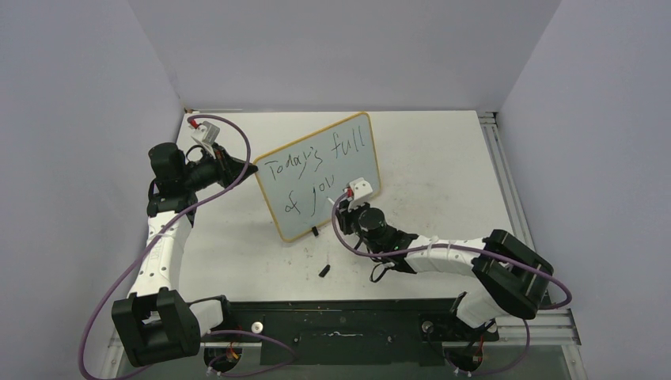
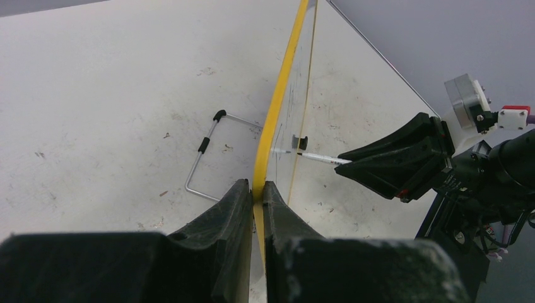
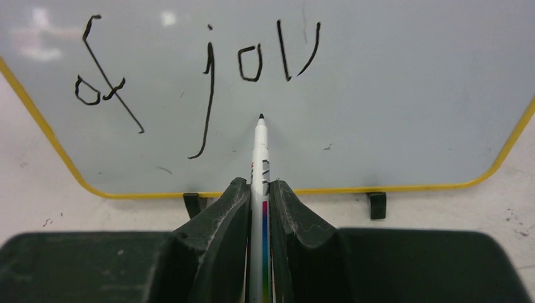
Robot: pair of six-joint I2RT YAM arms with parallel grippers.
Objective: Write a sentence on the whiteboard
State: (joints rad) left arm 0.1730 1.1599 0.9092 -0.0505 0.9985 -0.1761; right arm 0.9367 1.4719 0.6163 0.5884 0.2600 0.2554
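The whiteboard stands tilted on the table, and my left gripper is shut on its yellow left edge. The sentence runs in two slanted black lines; the lower one reads "of jo" plus a v-shaped stroke. My right gripper is shut on a slim white marker with a rainbow stripe. Its black tip points at the board face just below the v stroke. In the left wrist view the marker meets the board at or just off the surface.
A small black cap lies on the table in front of the board. Two black feet hold the board's lower edge. A bent wire stand lies behind the board. Grey walls enclose the table on three sides.
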